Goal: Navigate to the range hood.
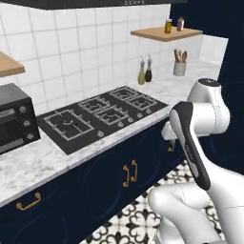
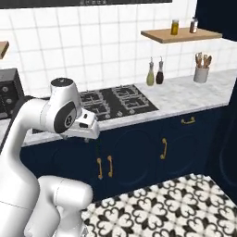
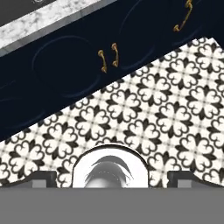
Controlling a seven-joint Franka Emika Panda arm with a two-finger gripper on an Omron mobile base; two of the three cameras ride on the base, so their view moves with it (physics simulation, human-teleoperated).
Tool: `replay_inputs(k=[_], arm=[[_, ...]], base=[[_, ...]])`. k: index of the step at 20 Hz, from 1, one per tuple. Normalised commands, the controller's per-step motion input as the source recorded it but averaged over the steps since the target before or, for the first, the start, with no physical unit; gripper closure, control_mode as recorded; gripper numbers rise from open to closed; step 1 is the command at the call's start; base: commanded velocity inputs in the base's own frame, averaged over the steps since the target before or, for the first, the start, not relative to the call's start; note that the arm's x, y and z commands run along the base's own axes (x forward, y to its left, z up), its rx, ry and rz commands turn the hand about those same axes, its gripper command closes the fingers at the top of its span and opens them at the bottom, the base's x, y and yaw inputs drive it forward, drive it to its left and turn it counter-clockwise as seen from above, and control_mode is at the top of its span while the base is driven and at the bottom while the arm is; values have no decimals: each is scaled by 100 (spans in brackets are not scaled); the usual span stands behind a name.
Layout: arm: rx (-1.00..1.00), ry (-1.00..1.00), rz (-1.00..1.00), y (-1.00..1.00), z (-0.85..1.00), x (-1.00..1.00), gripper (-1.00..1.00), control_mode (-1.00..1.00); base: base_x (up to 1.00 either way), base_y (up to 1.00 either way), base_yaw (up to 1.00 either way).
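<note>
Arm point(image 1: 190, 138) folded in close to the base, gripper point(image 3: 112, 178) pointing down at patterned floor tile point(image 3: 175, 109); fingertips point(image 3: 37, 177) sit wide apart, nothing between them. Range hood point(image 1: 95, 3) at top edge, directly over gas cooktop point(image 1: 102, 116). Toaster oven point(image 1: 14, 119) on counter far left. Navy cabinets point(image 2: 134, 152) below.

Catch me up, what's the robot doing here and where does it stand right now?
Nothing is being handled. The white arm is folded in front of the dark navy cabinets, hand pointed down at the patterned black-and-white floor tiles. The base faces the black gas cooktop set in the marble counter, and the wide dark flat range hood shows along the top edge right above it. A dark boxy toaster oven sits left of the cooktop. The gripper holds nothing; its fingertips stand apart.
</note>
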Motion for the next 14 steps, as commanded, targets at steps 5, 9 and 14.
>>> replay_inputs(k=[5, 9, 14], arm=[[0, 0, 0, 0, 0, 0, -100, 100], [0, 0, 0, 0, 0, 0, -100, 100], [0, 0, 0, 0, 0, 0, -100, 100]], base=[[100, -47, 47], [100, -44, 42], [93, -28, 38]])
